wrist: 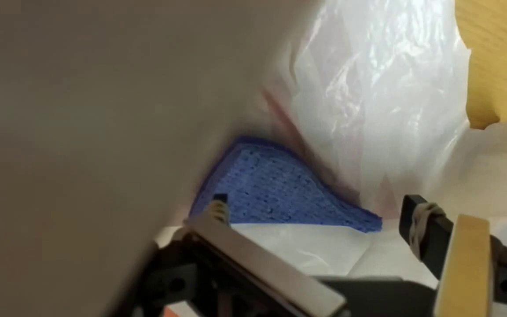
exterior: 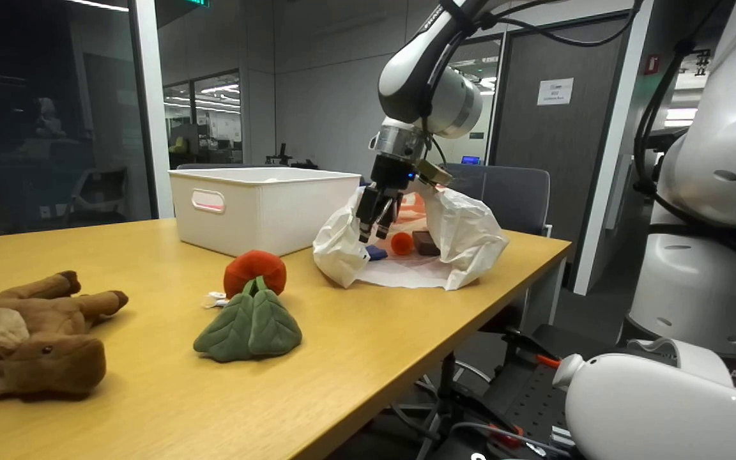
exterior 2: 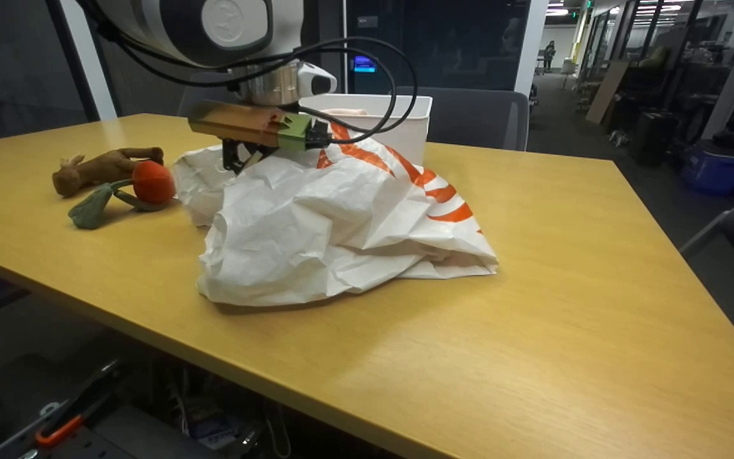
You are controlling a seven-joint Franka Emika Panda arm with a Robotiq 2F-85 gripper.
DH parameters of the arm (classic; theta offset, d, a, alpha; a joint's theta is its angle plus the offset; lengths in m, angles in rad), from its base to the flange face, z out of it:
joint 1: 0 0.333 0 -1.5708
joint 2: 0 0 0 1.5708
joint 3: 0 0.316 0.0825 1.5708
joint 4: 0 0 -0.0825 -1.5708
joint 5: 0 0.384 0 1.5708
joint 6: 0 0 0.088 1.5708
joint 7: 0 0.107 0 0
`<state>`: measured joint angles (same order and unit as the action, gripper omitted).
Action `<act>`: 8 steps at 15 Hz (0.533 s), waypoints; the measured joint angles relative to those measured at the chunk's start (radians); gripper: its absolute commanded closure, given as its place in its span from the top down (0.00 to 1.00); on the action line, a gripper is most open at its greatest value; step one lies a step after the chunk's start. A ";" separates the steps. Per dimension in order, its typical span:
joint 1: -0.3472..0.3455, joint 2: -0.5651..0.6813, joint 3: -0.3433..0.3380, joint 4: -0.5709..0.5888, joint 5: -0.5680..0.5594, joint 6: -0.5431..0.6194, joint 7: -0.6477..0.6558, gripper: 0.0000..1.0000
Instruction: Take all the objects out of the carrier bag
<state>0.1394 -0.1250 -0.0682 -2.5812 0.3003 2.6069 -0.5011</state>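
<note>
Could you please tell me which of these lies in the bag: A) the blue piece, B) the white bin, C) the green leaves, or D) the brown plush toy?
A: in an exterior view the blue piece shows inside the open mouth of the bag, and the wrist view shows the bag's plastic beside it.

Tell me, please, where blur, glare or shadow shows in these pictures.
Wrist view: an unidentifiable brownish mass at left is out of focus; glare streaks the carrier bag; the blue piece looks crisper. In an exterior view, the carrier bag casts a soft shadow on the table.
</note>
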 measured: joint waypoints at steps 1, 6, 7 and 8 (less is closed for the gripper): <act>0.001 0.023 0.008 0.008 0.003 0.020 0.003 1.00; -0.015 0.119 0.035 0.016 -0.023 0.127 0.021 1.00; -0.022 0.131 0.040 0.016 -0.042 0.145 0.028 1.00; -0.028 0.139 0.045 0.016 -0.063 0.159 0.035 0.75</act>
<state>0.1119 0.0143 -0.0234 -2.5654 0.2376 2.7654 -0.4656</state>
